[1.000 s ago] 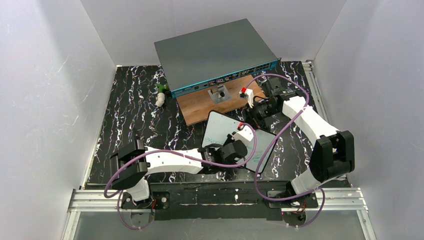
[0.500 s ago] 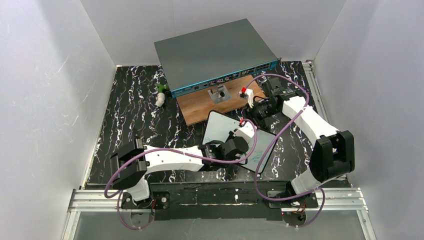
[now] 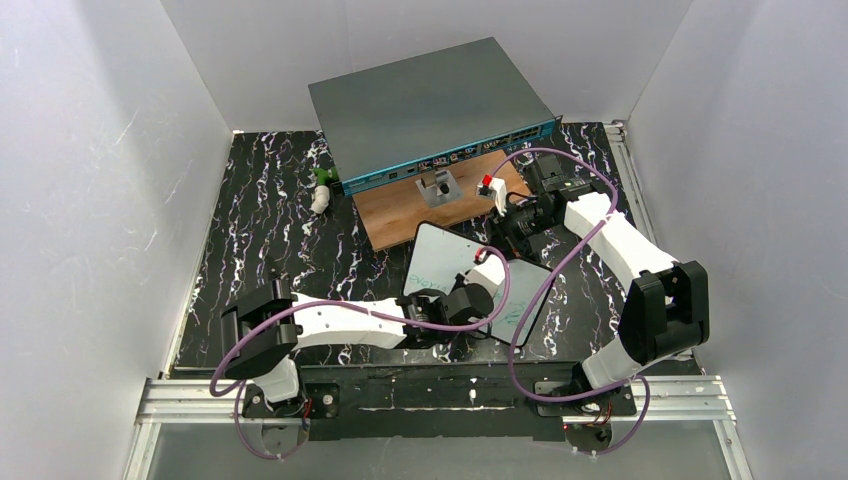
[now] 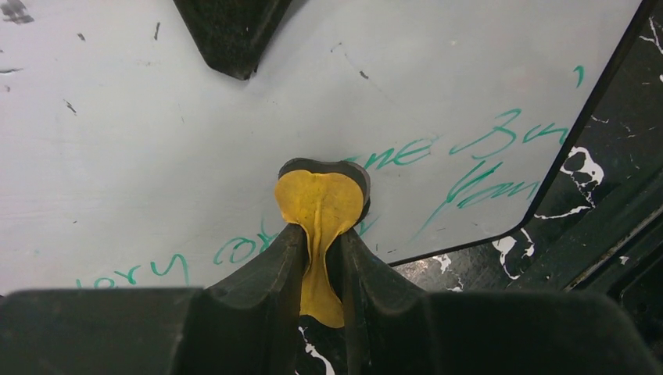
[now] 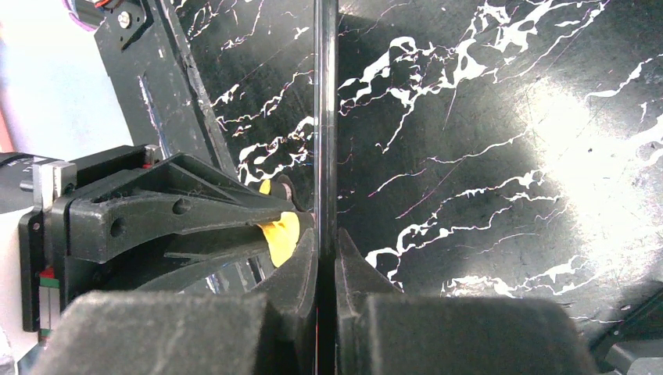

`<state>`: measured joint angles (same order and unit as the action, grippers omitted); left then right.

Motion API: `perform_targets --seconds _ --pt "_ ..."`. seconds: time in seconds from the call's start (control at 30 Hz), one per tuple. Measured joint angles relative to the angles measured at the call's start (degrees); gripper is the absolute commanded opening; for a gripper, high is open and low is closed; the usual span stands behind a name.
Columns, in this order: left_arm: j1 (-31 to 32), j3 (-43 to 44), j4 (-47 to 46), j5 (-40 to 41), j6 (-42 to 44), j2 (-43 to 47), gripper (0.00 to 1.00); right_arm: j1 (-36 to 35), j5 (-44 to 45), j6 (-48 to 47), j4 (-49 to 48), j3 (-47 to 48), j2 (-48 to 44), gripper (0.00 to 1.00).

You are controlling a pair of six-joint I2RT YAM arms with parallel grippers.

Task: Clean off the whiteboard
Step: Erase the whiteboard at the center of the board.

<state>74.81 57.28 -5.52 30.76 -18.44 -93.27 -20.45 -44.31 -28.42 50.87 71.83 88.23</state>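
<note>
Left jaws slid slightly nearer, pinching yellow eraser [image 4: 320,205] on whiteboard [image 4: 156,141]; right jaws pinch its edge; hard wiping may dislodge it.

We get bright, even, diffuse light from above in the top view; the pale walls [image 3: 100,200] read soft grey and shadows under the arms are faint. Glare whitens the marbled surface [image 5: 578,156] in the right wrist view. The left hand [image 4: 321,234] blurs near the lens, while the whiteboard [image 4: 156,141] writing is sharp.
</note>
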Motion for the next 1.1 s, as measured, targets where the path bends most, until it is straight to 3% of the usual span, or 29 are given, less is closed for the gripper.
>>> perform_targets --seconds 0.67,1.1 --pt "-3.9 -7.3 1.8 1.4 -2.4 6.7 0.00 -0.2 0.0 0.0 0.0 0.0 0.0 0.01" --pt "-3.2 -6.1 1.1 0.6 -1.6 4.0 0.00 -0.2 0.3 0.0 0.0 0.0 0.0 0.01"
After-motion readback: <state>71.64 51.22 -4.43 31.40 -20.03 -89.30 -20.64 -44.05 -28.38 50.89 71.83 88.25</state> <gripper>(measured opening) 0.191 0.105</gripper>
